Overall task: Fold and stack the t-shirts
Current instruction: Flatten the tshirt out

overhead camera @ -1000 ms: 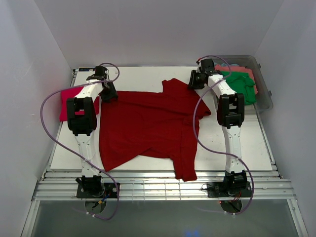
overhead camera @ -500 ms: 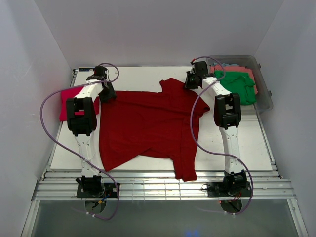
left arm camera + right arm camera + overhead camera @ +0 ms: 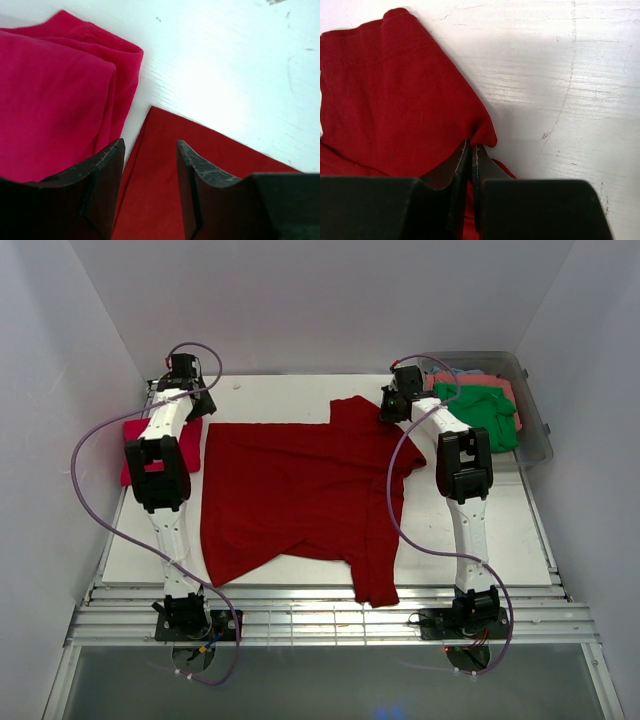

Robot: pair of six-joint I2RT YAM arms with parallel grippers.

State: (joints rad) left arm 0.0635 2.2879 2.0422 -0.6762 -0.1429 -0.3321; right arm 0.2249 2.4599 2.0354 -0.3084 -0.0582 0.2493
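Task thing: the dark red t-shirt (image 3: 300, 490) is lying spread open across the middle of the bench (image 3: 480, 530), with some of its near edge hanging over the front.
Long axis: it is running left to right, as I judge it, with the straight hem facing the left arm and the sleeves facing the right arm.
Right hand (image 3: 471, 146): it is pinching the far right sleeve, with the jaws pressed together on a small fold of dark red cloth at the sleeve's edge.
Left hand (image 3: 149, 185): it is hanging partly open over the shirt's far left corner, gripping nothing, with the corner lying between and just beyond its fingers.
Relation that matters: both hands are sitting along the shirt's far edge, each at its own end, so a fold would likely be drawing that edge toward the arms' bases.
Nearer arm: the left one is the closer to the free corner.
Neighbours: the pinkish-red t-shirt (image 3: 160, 445) is lying folded just beside that corner, while the green t-shirt (image 3: 485, 410) and the coral t-shirt (image 3: 470, 380) are waiting in the tub (image 3: 535, 440).
Surface and room: the white bench is showing bare on the right.
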